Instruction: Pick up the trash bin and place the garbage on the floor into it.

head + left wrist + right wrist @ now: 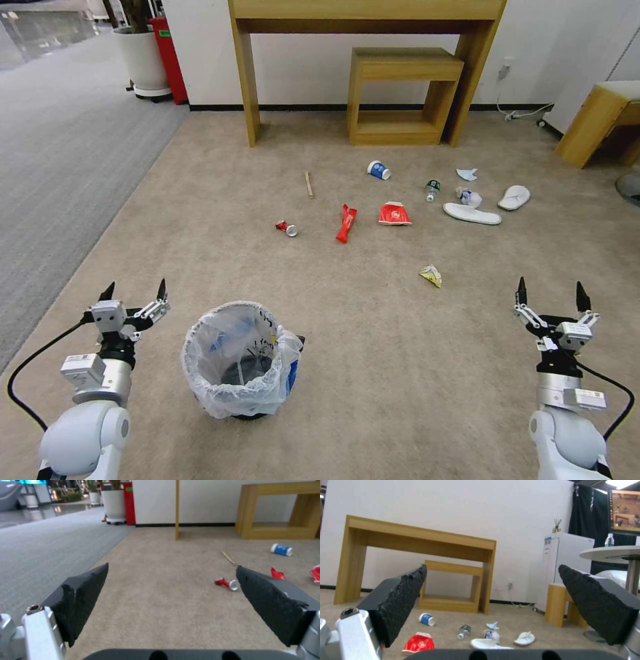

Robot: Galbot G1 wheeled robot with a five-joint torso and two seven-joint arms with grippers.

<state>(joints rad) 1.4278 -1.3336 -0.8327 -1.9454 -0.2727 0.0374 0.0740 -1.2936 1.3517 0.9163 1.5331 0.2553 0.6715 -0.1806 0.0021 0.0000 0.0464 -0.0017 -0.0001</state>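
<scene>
Crinkly clear plastic lines the trash bin [241, 363], a small round black tub standing upright on the floor [373, 333], a beige short-pile carpet, just beside the left gripper [133, 291]. That gripper and the right gripper [552, 293] both hover well above the floor with fingers spread wide, holding nothing. Well ahead lies the garbage: a crushed can [286, 228], wooden stick [309, 184], long red wrapper [345, 223], blue-white cup [378, 170] and two white slippers [473, 213].

From the left wrist, the rough black pads [85, 597] frame the can [227, 583], and grey striped carpet [50, 545] runs alongside.

The right wrist adds a white cabinet [565, 562] and a round table [613, 553], cut off at the edge; a small bottle [464, 631] lies among the litter.
</scene>
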